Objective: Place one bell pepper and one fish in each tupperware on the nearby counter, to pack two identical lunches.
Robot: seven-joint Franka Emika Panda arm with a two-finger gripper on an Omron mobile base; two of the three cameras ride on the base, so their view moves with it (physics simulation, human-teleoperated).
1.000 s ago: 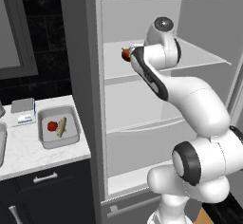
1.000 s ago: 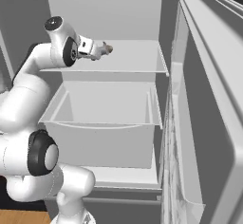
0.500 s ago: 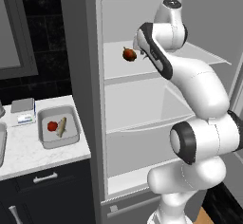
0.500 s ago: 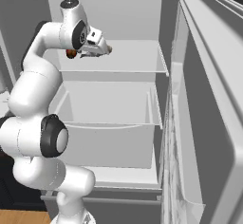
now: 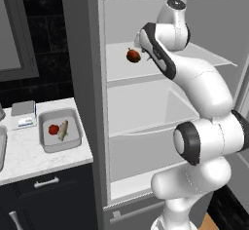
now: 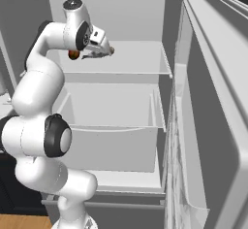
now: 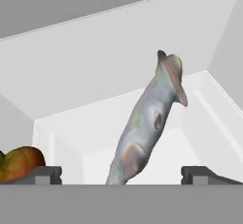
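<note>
Where grey band starts, fish cropped.

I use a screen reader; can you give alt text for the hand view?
A grey fish lies on a white fridge shelf, between the open gripper's two dark fingertips. A red-orange bell pepper sits at the lower left edge.

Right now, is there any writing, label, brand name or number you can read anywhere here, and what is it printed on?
No readable text anywhere.
The small grey box on the counter has a pale panel with bluish marks: too small and blurred to read.
The fridge shelf, the tupperware, the bell pepper and the fish: no labels.
The robot arm: no brand or number.
</note>
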